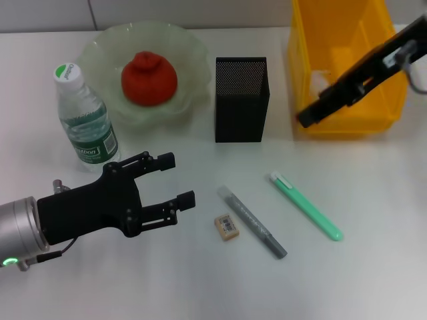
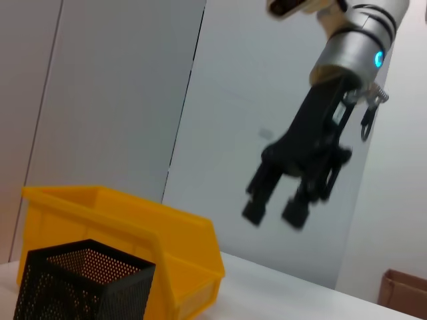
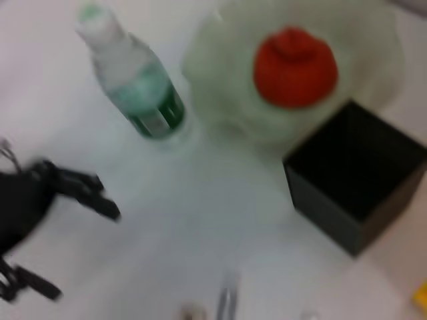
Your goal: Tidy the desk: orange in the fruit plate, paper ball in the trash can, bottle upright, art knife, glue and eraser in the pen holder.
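**Three small items left to collect for the pen holder**

Head view: the left gripper [image 1: 175, 181] hovers low with fingers spread wide and empty. Just ahead of its tips lie the eraser [image 1: 227, 226], a grey stick [image 1: 252, 222] and, farther on, a green stick [image 1: 306, 206]. The bottle [image 1: 85, 117] stands upright beside it; the orange [image 1: 149, 79] sits in the fruit plate [image 1: 100, 50]. The right gripper [image 1: 307, 118] hangs over the trash can [image 1: 382, 122].

Left wrist view: the right gripper's fingers are apart, holding nothing — above the yellow bin and the pen holder [image 2: 80, 283].

Right wrist view: bottle, orange and holder lie below.

The next move probably calls for a narrow, careful pinch on the eraser.
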You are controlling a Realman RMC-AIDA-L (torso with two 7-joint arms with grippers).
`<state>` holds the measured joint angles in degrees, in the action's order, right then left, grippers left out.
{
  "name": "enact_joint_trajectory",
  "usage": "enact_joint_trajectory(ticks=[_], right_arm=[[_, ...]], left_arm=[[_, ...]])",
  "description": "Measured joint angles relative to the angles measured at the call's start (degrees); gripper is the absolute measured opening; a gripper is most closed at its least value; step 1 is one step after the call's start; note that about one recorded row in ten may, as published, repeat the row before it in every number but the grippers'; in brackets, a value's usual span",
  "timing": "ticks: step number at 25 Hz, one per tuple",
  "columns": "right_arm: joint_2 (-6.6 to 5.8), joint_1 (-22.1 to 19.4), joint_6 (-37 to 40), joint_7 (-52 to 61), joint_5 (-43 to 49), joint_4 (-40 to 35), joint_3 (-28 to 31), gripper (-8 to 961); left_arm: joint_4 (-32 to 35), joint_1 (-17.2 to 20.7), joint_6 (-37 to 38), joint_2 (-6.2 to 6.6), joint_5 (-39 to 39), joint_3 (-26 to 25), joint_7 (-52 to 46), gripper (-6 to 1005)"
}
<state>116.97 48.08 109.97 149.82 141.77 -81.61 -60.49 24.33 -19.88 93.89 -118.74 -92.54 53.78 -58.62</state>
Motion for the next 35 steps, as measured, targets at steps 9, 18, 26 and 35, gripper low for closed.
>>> enact_joint_trajectory(ticks=[9, 18, 26, 35], right_arm=[[2.45, 4.1, -6.4, 1.4, 11.0, 13.5, -9.6, 665], [2.63, 6.1, -16.0, 1.5, 10.9, 26.4, -15.6, 665], [2.81, 7.5, -19.3, 1.2, 10.1, 31.9, -18.1, 666], [2.95, 8.9, -21.7, 2.9, 8.5, 33.6, -24.9, 666]], left_arm=[[-1.1, -0.6, -0.6, 0.0, 0.1, 0.0, 0.1, 801], [-1.3, -0.6, -0.8, 0.0, 0.1, 0.0, 0.1, 801], [-1.3, -0.8, -0.8, -0.07, 0.2, 0.0, 0.1, 800], [-2.2, -1.2, -1.4, -0.09, 0.3, 0.0, 0.1, 800]])
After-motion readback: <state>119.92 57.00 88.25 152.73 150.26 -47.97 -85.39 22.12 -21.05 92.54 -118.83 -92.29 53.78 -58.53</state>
